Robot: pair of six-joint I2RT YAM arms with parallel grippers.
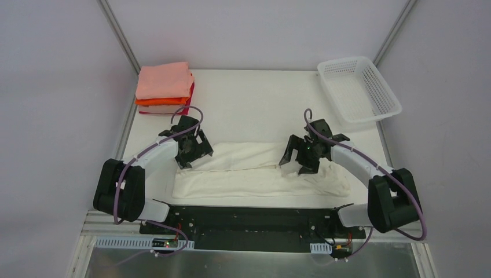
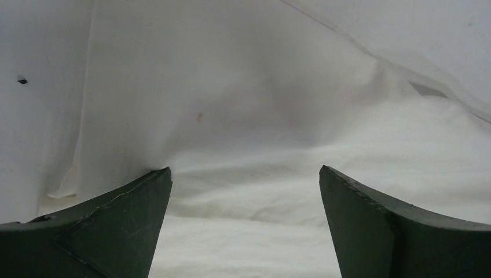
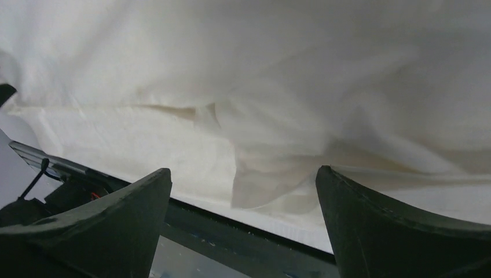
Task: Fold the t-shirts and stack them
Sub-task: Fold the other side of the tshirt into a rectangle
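Step in hand: folding the cream-white t-shirt (image 1: 260,174); stacking hasn't started for this one.

Dial is the top view, 12 o'clock = far edge of the table (image 1: 255,98).

- Shirt lies at 6 o'clock on the table, just ahead of the arm bases, as a long band running 9-to-3. It looks folded lengthwise already, with 1 edge seam running along the middle. The right end is bunched and wrinkled.
- left gripper (image 1: 195,157): jaws spread wide, holding nothing, low over the band's 9 o'clock end. Wrist view shows only flat cloth between the fingers.
- right gripper (image 1: 294,165): jaws also spread wide, nothing pinched, above the 3 o'clock part of the band. Its wrist view shows a loose flap of cloth hanging between the fingers, not clamped.
- Finished stack (image 1: 165,87) sits at 11 o'clock: salmon-pink on top, orange and crimson-red under it. White lattice basket (image 1: 382,95) at 1 o'clock, not involved.

Next move, my read: it needs 1 or 2 crosswise folds. Each gripper pinches both layers at one end. Then carry that end over towards the other, keeping the edges lined up. Flatten the bunched right end 1st, or the fold comes out skewed. Then lift the packet to 11 o'clock.
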